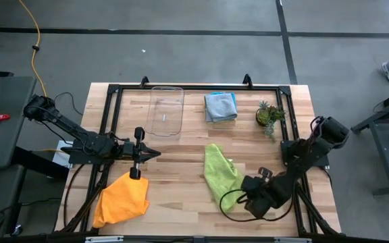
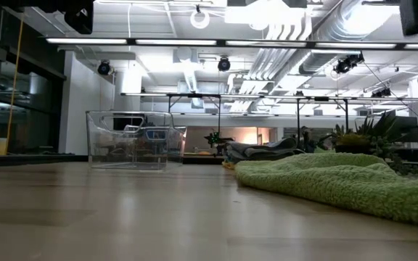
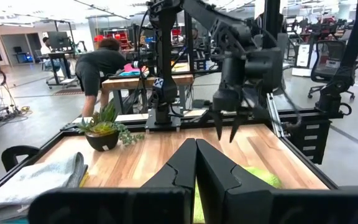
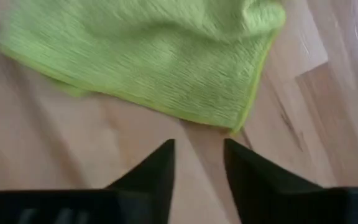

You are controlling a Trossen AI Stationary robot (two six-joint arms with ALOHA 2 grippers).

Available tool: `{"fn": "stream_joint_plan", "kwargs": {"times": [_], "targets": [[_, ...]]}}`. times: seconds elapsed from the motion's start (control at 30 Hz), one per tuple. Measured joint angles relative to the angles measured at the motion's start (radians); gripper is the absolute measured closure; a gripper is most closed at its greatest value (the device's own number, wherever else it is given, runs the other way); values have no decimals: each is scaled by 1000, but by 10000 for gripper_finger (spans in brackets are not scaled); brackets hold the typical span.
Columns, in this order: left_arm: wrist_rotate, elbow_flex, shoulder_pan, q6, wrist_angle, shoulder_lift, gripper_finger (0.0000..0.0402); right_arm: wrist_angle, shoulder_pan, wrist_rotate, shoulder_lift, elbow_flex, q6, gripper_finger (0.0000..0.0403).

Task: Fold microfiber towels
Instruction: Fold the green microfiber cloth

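Observation:
A lime green towel (image 1: pixel 220 177) lies crumpled on the wooden table, right of the middle; it also shows in the right wrist view (image 4: pixel 160 56) and the low view (image 2: pixel 339 181). My right gripper (image 1: pixel 243 197) hovers over the table at the towel's near end, pointing down. It is open (image 4: pixel 197 155), and the towel's corner (image 4: pixel 236 126) lies just ahead of its fingertips, untouched. An orange towel (image 1: pixel 121 199) lies bunched at the near left. A folded grey-blue towel (image 1: pixel 220 106) rests at the far middle. My left gripper (image 1: pixel 155 154) is held level and shut at the left, above the table.
A clear plastic tray (image 1: pixel 166 111) stands at the far edge, left of the folded towel. A small potted plant (image 1: pixel 270 115) stands at the far right. Bare wood lies between the two crumpled towels. A person bends over a bench beyond the table (image 3: pixel 101 65).

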Motion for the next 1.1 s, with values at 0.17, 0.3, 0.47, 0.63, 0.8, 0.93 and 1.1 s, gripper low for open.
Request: {"fn": "stream_joint_plan", "kwargs": {"times": [0.17,0.3,0.47,0.63,0.8,0.93,1.1], "targets": [[0,0,0,3,0,0,402,20,0,2,1,-122,-71,204],[0,0,0,3,0,0,402,85,-20,-1,1,-209,-146,178],[-22,0,0,3,0,0,401,204,-58,-39,-9,-275,-249,182],[-28,0,0,3,1,0,402,222,-76,-47,-7,-252,-303,204],[-30,0,0,3,0,0,402,248,-96,-66,-8,-232,-312,223],[-31,0,0,3,0,0,402,289,-115,-81,-8,-233,-308,230],[-31,0,0,3,0,0,402,306,-140,-103,-7,-232,-314,243]]}}
